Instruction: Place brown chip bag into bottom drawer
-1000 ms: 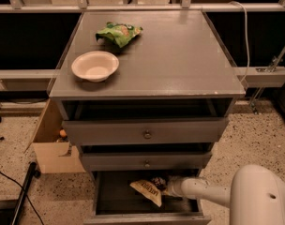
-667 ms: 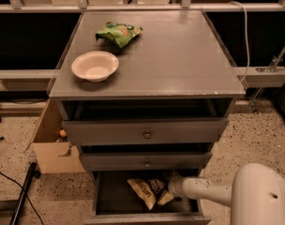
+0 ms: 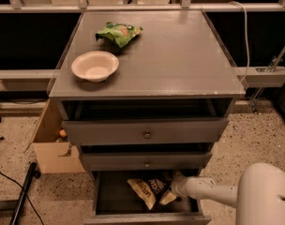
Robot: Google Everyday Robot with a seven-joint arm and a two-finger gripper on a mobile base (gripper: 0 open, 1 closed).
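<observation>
Inside the bottom drawer [image 3: 115,198], standing open toward the camera: one brown chip bag [image 3: 146,191], lying flat on the drawer floor, about the middle and a little to the right. Dark brown in the middle with white lettering, pale yellow at the two ends. Lettering too small to read, so no brand to give.

Just beside the right end of the bag, touching it or nearly so: the gripper [image 3: 174,189], at the tip of the white arm [image 3: 208,193], reaching into the drawer from the lower right. Not possible to tell whether the gripper is open, closed or gripping the bag.

Drawers of the grey cabinet [image 3: 180,55], counted: three. Above the bottom one, two shallower drawers, the top drawer [image 3: 105,132] and the middle drawer [image 3: 109,162], each standing out a little from the cabinet body. Round knobs, counted: two, one on the top drawer [image 3: 146,134] and one on the middle drawer [image 3: 146,163]. No writing on any front panel.

On the cabinet top, at the left side: one white bowl [image 3: 94,65], upright, and one green chip bag [image 3: 118,33], crumpled, behind the bowl and near it, not touching. Print on the green bag not legible.

Left of the cabinet, on the speckled floor [image 3: 255,139]: one open cardboard box [image 3: 51,156], with something small and orange [image 3: 62,133] inside. Cables, counted: two, one thin black cable [image 3: 13,184] on the floor at lower left and one white cable [image 3: 246,32] hanging at upper right.
</observation>
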